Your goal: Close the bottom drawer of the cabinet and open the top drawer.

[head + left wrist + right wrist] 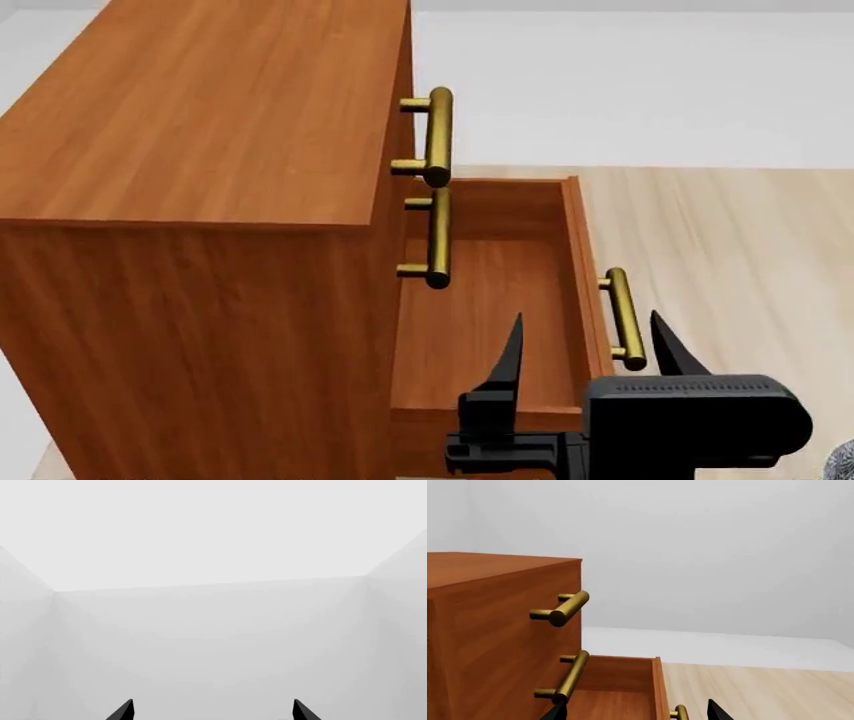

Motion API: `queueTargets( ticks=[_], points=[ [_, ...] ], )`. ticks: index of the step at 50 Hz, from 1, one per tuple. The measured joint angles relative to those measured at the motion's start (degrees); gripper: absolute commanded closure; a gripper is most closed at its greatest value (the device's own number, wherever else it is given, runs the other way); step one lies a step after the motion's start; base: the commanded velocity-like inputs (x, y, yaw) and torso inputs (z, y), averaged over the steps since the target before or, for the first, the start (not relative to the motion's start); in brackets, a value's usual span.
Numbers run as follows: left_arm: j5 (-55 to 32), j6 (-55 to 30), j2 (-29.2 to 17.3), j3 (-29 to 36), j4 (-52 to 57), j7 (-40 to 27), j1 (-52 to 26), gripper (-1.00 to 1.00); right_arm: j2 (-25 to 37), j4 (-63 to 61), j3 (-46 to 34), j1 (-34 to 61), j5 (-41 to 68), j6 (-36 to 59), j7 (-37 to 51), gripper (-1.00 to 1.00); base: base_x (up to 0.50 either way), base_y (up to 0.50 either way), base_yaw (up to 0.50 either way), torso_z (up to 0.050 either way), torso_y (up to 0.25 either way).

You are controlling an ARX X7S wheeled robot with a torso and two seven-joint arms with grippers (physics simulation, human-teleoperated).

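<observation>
Right gripper (585,350): your jaws stand wide apart and hold nothing; one fingertip hangs over the drawer's inside, the other outside its front, so they straddle the front panel and its brass handle (622,318).

Left gripper (212,711): only two dark tips show, spread apart, nothing between them, facing blank pale walls; it is absent from the head view.

Bottom drawer (487,300): pulled well out of the cabinet (200,130), its box empty and its front panel just ahead of your right gripper.

Top drawer (404,140): appears shut, flush with the cabinet face, its handle (437,135) well above your gripper, ahead and to the left. The middle handle (438,238) sits directly below it and overhangs the open box.

Hazards, judged from this pose:
- If you push with a fingertip still inside the box, it may be trapped against the cabinet as the drawer goes in.
- If you push off centre on the front, the drawer may rack and bind.
- If you rise straight up afterwards, you may strike the middle handle.
- The two upper handles sit close together; you may seize the wrong one.
</observation>
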Motion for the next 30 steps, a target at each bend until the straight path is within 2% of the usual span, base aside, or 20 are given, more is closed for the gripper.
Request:
queueTargets(
  ticks=[9,30],
  points=[
    [-1.0,-0.58,0.22,-0.45,-0.34,-0.78,-0.21,-1.0,0.15,-0.23,-0.1,0.02,0.24,0.06,0.28,-1.0,0.0,0.0,0.0,0.0,-0.046],
    [-2.48,-1.39,0.19,-0.57,-0.64,-2.15,-0.6,-1.0,0.57,-0.53,-0.24,-0.43,0.68,-0.36,0.83,-1.0,0.0,0.0,0.0,0.0,-0.125]
  ],
)
